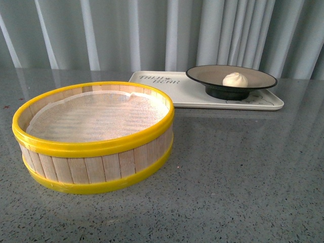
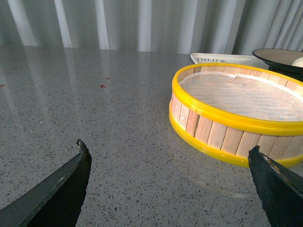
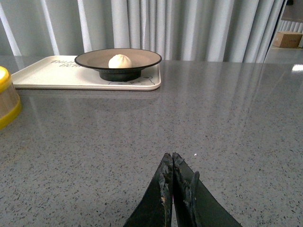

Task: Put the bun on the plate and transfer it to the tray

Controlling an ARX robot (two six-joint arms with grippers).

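Observation:
The cream-white bun (image 1: 235, 79) lies in the black-rimmed plate (image 1: 202, 74), which stands on the cream tray (image 1: 185, 93) at the far side of the table. The right wrist view shows the same bun (image 3: 120, 61), plate (image 3: 144, 57) and tray (image 3: 52, 75) far ahead. My right gripper (image 3: 172, 156) is shut and empty, low over bare table, well away from the tray. My left gripper (image 2: 168, 149) is open and empty, with only speckled table between its jaws. Neither gripper shows in the front view.
A round wooden steamer basket with yellow rims (image 1: 96, 147) stands at the front left, lined with white cloth and empty. It also shows in the left wrist view (image 2: 236, 118), close to one jaw. Grey curtains hang behind the table. A cardboard box (image 3: 288, 39) sits far off.

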